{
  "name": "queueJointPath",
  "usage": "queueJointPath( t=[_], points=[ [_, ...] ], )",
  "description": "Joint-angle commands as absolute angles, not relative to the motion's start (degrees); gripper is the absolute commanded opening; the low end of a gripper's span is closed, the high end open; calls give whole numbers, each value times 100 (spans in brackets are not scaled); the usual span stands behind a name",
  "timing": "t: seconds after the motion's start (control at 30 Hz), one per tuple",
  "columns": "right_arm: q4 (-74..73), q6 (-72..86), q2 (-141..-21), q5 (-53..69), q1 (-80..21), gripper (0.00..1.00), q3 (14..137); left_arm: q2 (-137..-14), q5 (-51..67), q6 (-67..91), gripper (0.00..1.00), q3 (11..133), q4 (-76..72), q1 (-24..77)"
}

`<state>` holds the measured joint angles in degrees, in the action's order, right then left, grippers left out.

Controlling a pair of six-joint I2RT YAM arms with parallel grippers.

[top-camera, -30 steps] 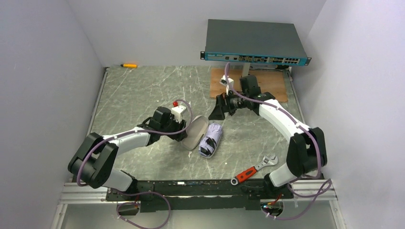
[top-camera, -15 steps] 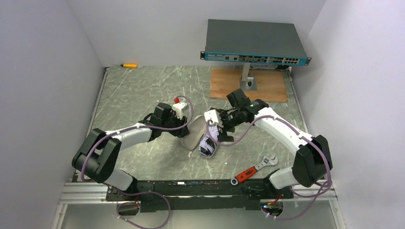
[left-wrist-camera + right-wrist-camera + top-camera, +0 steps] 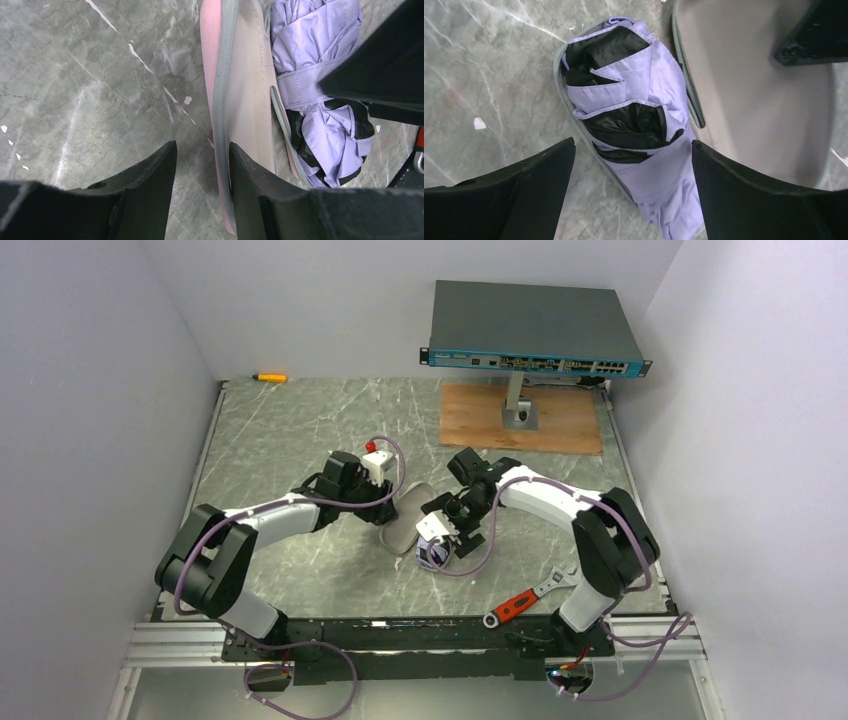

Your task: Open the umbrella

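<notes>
The umbrella (image 3: 634, 85) is folded, lavender fabric with black lining, and lies in the lower half of an open zip case on the table. The case's pale lid (image 3: 247, 100) stands open to its left. In the top view only the umbrella's near end (image 3: 430, 559) shows under my right gripper (image 3: 441, 536). My right gripper (image 3: 633, 145) is open, one jaw on each side of the umbrella, just above it. My left gripper (image 3: 202, 150) is open at the lid's rim. The rim runs along the inner face of the right finger (image 3: 250, 190), and the left finger is apart from it.
A dark teal flat box (image 3: 535, 330) stands on a post over a wooden board (image 3: 560, 420) at the back right. A red-handled wrench (image 3: 530, 598) lies at the front right. A yellow tool (image 3: 268, 377) lies at the back left corner. White walls enclose the table.
My right arm has swung from the back of the table forward and down over the umbrella. My left gripper has shifted slightly along the lid; the case has barely moved.
</notes>
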<state>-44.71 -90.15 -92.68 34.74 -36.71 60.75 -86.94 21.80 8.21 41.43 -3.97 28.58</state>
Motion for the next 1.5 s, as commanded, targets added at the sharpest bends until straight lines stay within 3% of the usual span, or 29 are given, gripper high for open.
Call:
queueJointPath(
  t=[0.0,0.13,0.2,0.37,0.5,1.17,1.23,1.37,1.47],
  points=[
    [-4307,-9613,-9621,3355,-3735,86,6237,-8777,2320,774,48,4400,-405,2830],
    [-4083,-9552,-9868,3218,-3747,73,6139,-8853,2343,814,47,4445,-402,2829],
    [-4127,-9442,-9929,3173,-3771,55,6168,-8880,2371,830,47,4466,-415,2826],
    [-3919,-9159,-9565,3085,-3770,32,5908,-8938,2354,831,46,4508,-451,2826],
    [-3727,-8762,-9284,3024,-3766,0,5834,-8980,2360,848,44,4504,-492,2828],
    [-1232,-5606,-6926,2771,-3513,0,4531,-8982,2195,941,46,4587,-716,2797],
    [-1333,-5307,-6733,2781,-3495,0,4545,-8910,2189,942,54,4569,-799,2798],
    [-1408,-4520,-6416,2950,-3498,0,4701,-8483,2309,1076,87,4390,-1153,2712],
    [-1373,-3638,-6475,3005,-3509,0,5027,-8028,2525,1232,99,4342,-1189,2520]
  ],
)
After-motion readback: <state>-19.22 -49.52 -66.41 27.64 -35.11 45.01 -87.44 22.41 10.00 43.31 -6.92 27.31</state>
